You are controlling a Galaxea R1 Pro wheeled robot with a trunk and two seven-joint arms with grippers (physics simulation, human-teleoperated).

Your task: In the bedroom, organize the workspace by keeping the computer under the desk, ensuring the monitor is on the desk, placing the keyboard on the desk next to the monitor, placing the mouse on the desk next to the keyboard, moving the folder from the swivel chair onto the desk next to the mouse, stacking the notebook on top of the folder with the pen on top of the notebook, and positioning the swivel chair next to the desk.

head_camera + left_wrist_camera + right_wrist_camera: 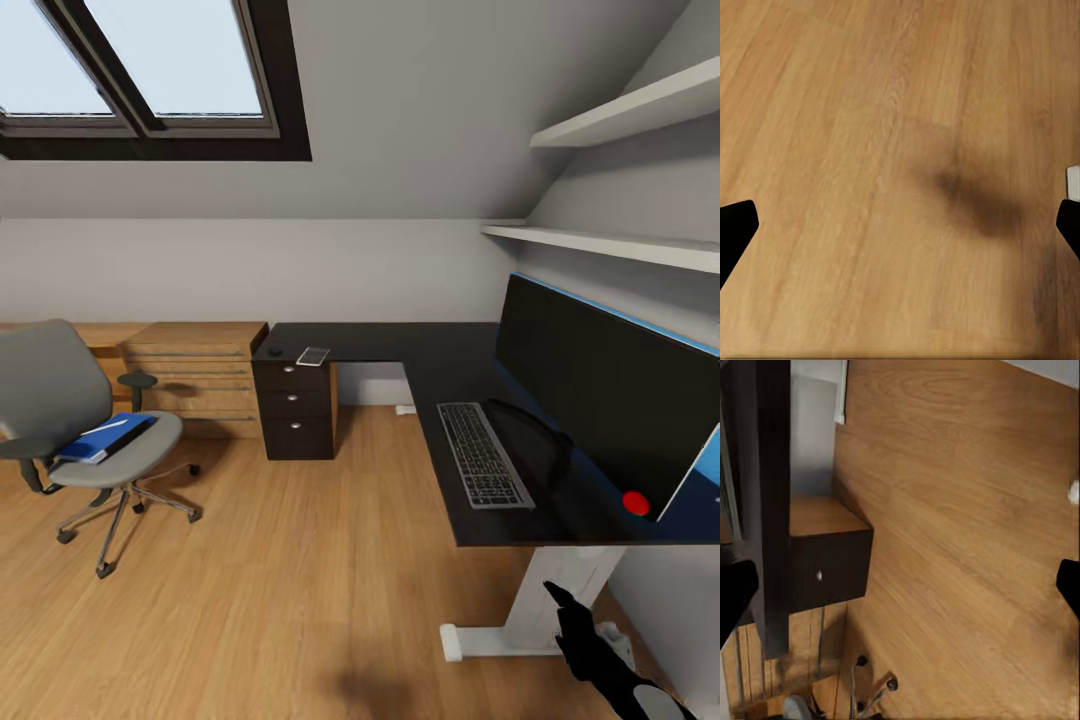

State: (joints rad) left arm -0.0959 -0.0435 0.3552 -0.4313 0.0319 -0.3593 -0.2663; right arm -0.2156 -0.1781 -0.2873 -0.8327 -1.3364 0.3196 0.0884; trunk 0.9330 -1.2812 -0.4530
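The bench [420, 350] carries the monitor [590, 400], upright along its wall edge, with the keyboard [483, 453] just in front, parallel to the screen. The folder [105, 438] lies on the swivel chair [70, 410], well apart from the bench, the pen [105, 427] on top. Open floor [300, 560] between chair and bench allows approach. Left jaws [900, 225] and right jaws [900, 585] are spread wide, holding nothing.
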